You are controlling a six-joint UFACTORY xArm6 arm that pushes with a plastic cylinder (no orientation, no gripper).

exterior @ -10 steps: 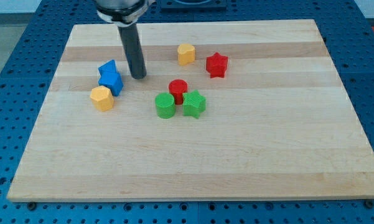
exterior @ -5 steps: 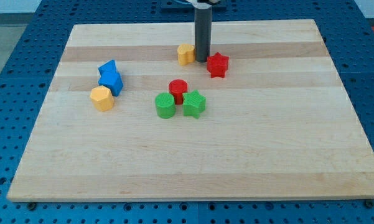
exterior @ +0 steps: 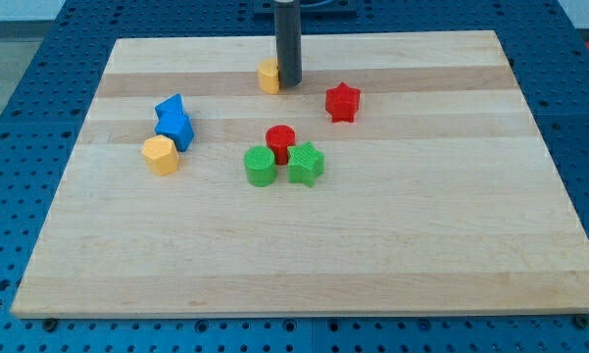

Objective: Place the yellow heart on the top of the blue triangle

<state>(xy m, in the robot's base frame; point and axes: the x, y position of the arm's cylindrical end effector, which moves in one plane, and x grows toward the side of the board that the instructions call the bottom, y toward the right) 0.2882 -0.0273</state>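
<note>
The yellow heart [exterior: 268,76] lies near the view's top, left of centre. My tip [exterior: 290,84] stands right against its right side, and the rod hides part of it. The blue triangle [exterior: 169,105] lies at the view's left, well to the left of and a little below the heart. A second blue block [exterior: 176,128] touches the triangle's lower side.
A yellow hexagon-like block [exterior: 161,155] sits just below the blue pair. A red star [exterior: 342,102] lies right of my tip. A red cylinder [exterior: 280,141], a green cylinder [exterior: 260,167] and a green star [exterior: 306,164] cluster mid-board [exterior: 372,255].
My tip went from beside the blue blocks to the yellow heart's right side, then moved left. The heart slid left and slightly up, away from the red star.
</note>
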